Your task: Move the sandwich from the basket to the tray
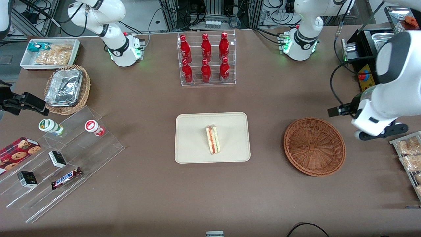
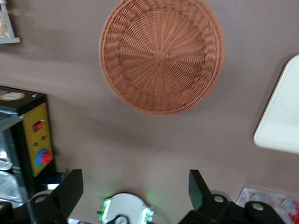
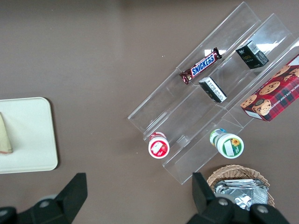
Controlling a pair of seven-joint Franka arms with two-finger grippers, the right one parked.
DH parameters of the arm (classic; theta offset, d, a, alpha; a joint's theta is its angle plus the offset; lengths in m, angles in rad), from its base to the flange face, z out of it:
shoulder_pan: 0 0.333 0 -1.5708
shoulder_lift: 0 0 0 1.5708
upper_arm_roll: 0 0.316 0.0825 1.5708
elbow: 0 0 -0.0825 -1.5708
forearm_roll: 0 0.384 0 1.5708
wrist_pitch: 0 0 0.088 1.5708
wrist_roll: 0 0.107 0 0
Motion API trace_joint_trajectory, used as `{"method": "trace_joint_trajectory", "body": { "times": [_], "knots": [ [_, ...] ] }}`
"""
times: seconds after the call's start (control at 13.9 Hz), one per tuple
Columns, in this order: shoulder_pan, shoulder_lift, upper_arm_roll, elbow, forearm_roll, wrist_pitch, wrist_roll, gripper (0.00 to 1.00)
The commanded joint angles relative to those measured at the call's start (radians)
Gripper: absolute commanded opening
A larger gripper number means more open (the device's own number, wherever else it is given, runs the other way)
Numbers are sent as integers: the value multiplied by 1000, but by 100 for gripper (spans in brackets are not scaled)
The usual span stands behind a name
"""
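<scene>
The sandwich (image 1: 213, 139), a pale wedge with red and green filling along its edge, lies on the cream tray (image 1: 190, 138) at mid-table; one end of it shows in the right wrist view (image 3: 4, 137) on the tray (image 3: 28, 135). The reddish-brown wicker basket (image 1: 314, 146) sits beside the tray, toward the working arm's end, and holds nothing. My left gripper (image 1: 336, 111) hangs above the table beside the basket, a little farther from the front camera, apart from it. In the left wrist view the gripper (image 2: 134, 179) is open and empty, with the basket (image 2: 161, 53) and a tray corner (image 2: 282, 116) in sight.
A clear rack of red bottles (image 1: 206, 59) stands farther back than the tray. A black box with a yellow panel (image 1: 365, 77) and a rack of snack packets (image 1: 409, 158) flank my gripper. Acrylic steps with snacks (image 1: 65, 154), a tan basket of foil trays (image 1: 67, 89) and a white bin (image 1: 49, 52) lie toward the parked arm's end.
</scene>
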Motion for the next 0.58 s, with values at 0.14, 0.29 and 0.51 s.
{"method": "trace_joint_trajectory", "body": {
  "times": [0.14,0.29,0.51],
  "knots": [
    [43,-231,-8,-238,-14,12,65,100],
    [63,-255,-8,-251,-35,23,79,100],
    [147,-253,-52,-237,-80,32,149,100]
  ]
}}
